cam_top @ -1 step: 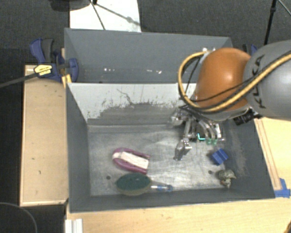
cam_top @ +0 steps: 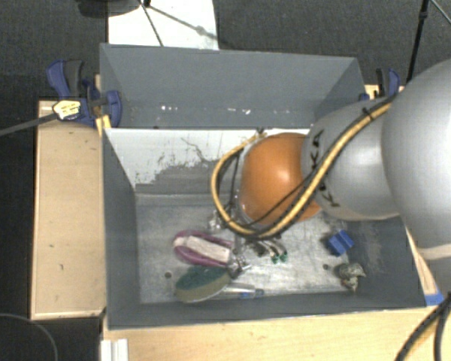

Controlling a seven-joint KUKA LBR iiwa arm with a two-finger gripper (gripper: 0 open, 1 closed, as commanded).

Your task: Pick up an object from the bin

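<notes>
Your hand (cam_top: 239, 256) is down at the floor of the bin (cam_top: 122, 224), in the front middle, under the orange cover (cam_top: 274, 175) and its looped cables (cam_top: 224, 194). You cannot tell whether it is spread or pressed together, because the cover and cables hide most of it. It sits right at the end of a purple and pink oblong thing (cam_top: 201, 248), which lies flat on the floor on the view's left of the hand. Whether the two touch or are only just beside each other, you cannot tell.

Just in front of the oblong thing, a dark green oval thing (cam_top: 199, 283) lies by the front wall. A thin stick with a blue tip (cam_top: 244, 292) runs along that wall beside it, so the front edge is crowded.

You have bare floor toward the left wall and toward the back. On the view's right, a small blue block (cam_top: 338, 241) and a grey-brown lump (cam_top: 352, 274) lie near each other, well apart from the hand, with open floor between.
</notes>
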